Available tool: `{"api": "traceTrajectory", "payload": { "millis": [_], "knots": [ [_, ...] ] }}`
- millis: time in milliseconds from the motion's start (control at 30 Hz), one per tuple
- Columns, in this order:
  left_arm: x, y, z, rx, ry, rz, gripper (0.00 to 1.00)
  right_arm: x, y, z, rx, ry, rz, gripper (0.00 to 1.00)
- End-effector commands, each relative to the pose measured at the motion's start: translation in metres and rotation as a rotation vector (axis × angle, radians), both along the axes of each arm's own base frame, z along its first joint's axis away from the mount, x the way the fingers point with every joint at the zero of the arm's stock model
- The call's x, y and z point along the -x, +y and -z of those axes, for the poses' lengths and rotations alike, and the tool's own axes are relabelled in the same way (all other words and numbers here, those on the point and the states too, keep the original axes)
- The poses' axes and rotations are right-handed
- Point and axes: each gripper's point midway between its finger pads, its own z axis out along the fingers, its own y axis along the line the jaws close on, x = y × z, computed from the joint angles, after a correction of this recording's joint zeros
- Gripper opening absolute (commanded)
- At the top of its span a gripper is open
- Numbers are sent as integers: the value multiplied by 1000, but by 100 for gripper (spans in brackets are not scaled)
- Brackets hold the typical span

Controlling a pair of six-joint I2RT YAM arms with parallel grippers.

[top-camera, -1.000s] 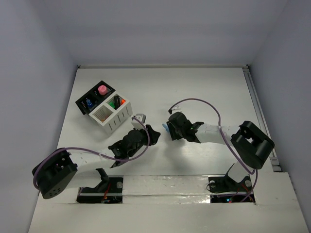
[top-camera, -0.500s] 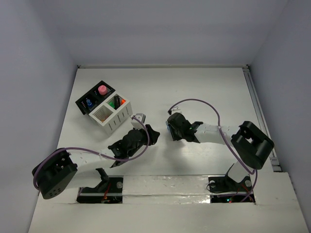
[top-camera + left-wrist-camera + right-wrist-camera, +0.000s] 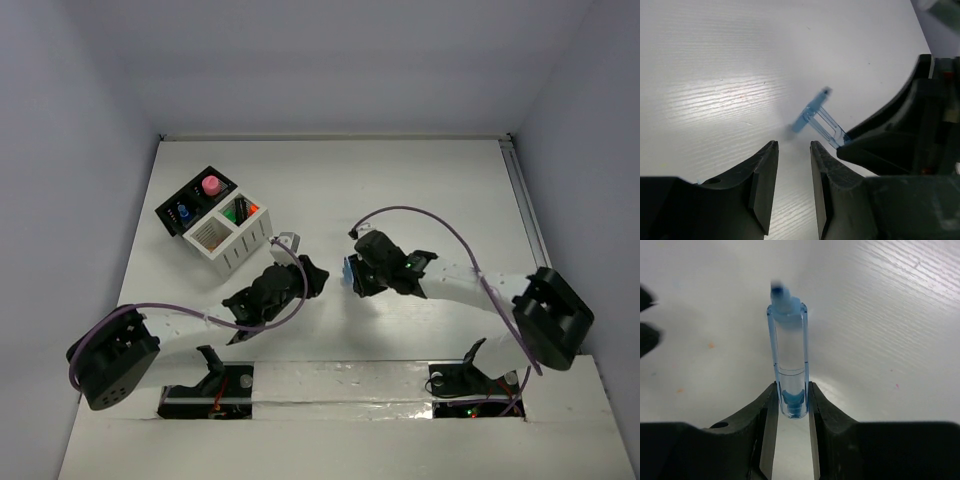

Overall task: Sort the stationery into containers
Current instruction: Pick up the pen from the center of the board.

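Pinching a translucent blue pen [image 3: 788,350] by its lower end, right gripper [image 3: 791,401] clamped; pen tip blurred, gripped end half hidden by the fingers [image 3: 767,415]. Left gripper [image 3: 794,167] empty, jaws narrowly parted, just beside the pen. Both sit near the white slatted box [image 3: 245,255], to its right. Box contents: coloured specks, too small to name.

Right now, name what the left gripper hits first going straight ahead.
Probably the blue pen in the right gripper, just beyond the left gripper; depth is unclear, so possibly the table first.
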Motion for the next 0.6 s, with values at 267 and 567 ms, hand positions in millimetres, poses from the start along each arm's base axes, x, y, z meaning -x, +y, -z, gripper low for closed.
{"api": "traceTrajectory", "payload": {
  "millis": [267, 567],
  "knots": [
    [-31, -33, -70, 171, -132, 31, 30, 33, 29, -65, -242, 14, -170, 3],
    [-22, -21, -56, 163, -119, 19, 30, 30, 26, -72, -235, 0, -154, 0]
  ]
}}
